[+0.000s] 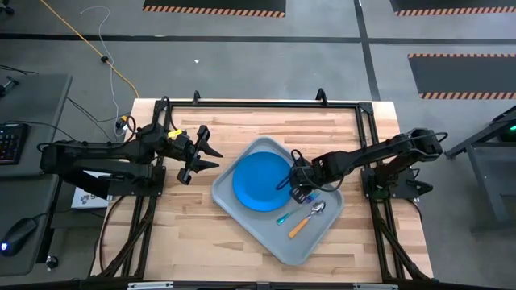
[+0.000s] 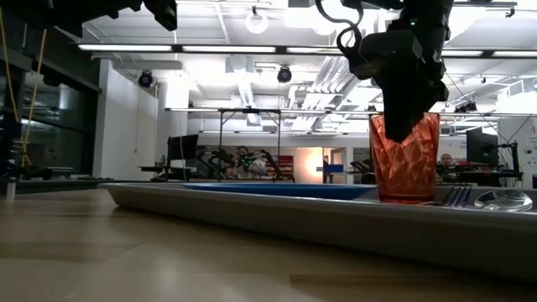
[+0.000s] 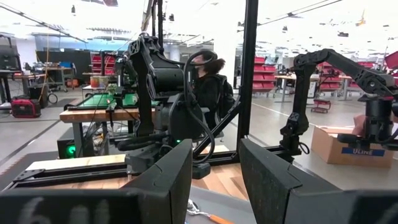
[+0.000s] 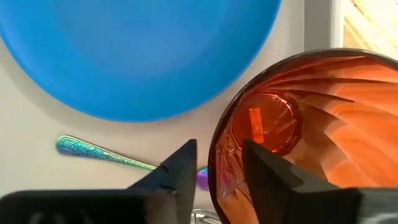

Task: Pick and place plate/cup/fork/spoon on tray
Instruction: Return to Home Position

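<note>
tray [image 1: 258, 229]: one is showing
plate [image 1: 260, 182]: one is showing
cup [image 2: 404, 159]: one is showing
fork [image 1: 282, 218]: one is showing
spoon [image 1: 301, 225]: one is showing
grippers: two are showing, left gripper [image 1: 214, 159] and right gripper [image 1: 298, 193]

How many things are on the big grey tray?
4. The plate fills one end of the tray, the cup stands beside it under the right tool, and the fork and the spoon lie side by side.

The tray [image 1: 274, 238] holds the plate [image 1: 260, 182], the cup [image 2: 405, 164] seemingly beside it, fork [image 4: 99, 152] and spoon [image 1: 305, 221] alongside.
</note>
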